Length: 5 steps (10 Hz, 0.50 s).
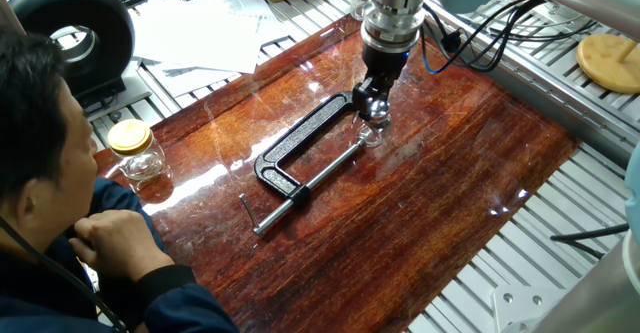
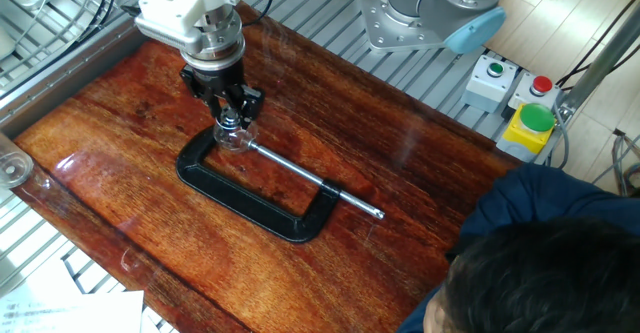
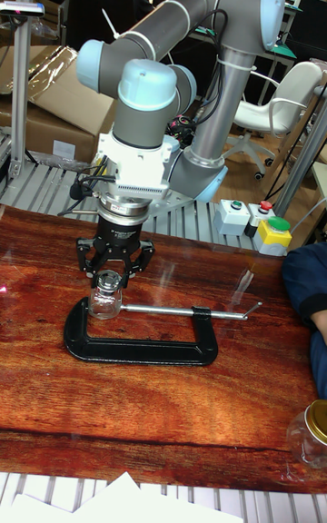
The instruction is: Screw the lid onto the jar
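Nearest in the tall fixed view: wooden table top [image 3: 163, 405], glossy, dark red-brown. At its right front corner stands a larger glass jar with yellow lid [image 3: 313, 437]; one fixed view shows the same jar [image 1: 136, 153] at the table's left edge, just in front of a seated person [image 1: 50, 173] in a blue jacket. The other fixed view does not include this jar.

Mid-table: black C-clamp [image 3: 136, 337] lying flat, screw rod pointing right. The jar [image 3: 105, 298], small clear glass, stands upright inside the clamp's open end, between the fixed jaw and the rod tip. In one fixed view the jar [image 1: 371, 133] is only a glint; in the other fixed view it [image 2: 233, 135] reads as a clear round body at the clamp mouth.

Gripper [image 3: 113, 276] directly above the jar, pointing straight down, fingers closed in around the jar's top. The lid [image 3: 108, 281] appears as a shiny silver cap on the jar mouth between the fingertips; fingers seem clamped on it, though contact is hard to confirm. Other fixed view: gripper [image 2: 230, 113] hides the lid only partly.

Far: button box [image 3: 251, 216] with green and red buttons beyond the table, and the grey arm base.
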### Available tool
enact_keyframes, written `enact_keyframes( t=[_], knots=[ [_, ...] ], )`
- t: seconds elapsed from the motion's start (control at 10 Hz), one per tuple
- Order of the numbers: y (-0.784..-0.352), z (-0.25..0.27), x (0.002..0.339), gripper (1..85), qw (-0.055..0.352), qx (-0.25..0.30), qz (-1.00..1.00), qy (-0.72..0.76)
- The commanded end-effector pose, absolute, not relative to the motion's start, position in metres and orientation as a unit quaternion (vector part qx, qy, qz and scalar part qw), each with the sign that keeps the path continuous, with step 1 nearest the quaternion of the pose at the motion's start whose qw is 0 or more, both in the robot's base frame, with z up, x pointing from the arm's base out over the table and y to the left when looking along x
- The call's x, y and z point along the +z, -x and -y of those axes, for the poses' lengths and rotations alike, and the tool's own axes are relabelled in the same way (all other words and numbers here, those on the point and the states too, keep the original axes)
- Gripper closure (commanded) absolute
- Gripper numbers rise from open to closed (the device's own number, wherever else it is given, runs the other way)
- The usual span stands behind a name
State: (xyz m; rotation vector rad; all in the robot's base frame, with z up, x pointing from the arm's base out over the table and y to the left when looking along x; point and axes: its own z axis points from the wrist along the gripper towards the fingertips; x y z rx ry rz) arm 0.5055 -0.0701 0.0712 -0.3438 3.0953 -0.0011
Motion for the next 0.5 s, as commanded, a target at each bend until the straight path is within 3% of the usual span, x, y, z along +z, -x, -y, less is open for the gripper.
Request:
enact_keyframes(
  t=[0.0,0.1,0.4],
  knots=[
    [-0.507,0.071,0.074,80.3,0.015,-0.005,-0.994,0.108],
    [-0.505,0.068,0.075,70.0,0.01,-0.002,-0.994,0.113],
    [-0.506,0.057,0.076,53.7,0.014,0.015,-0.992,0.126]
  ],
)
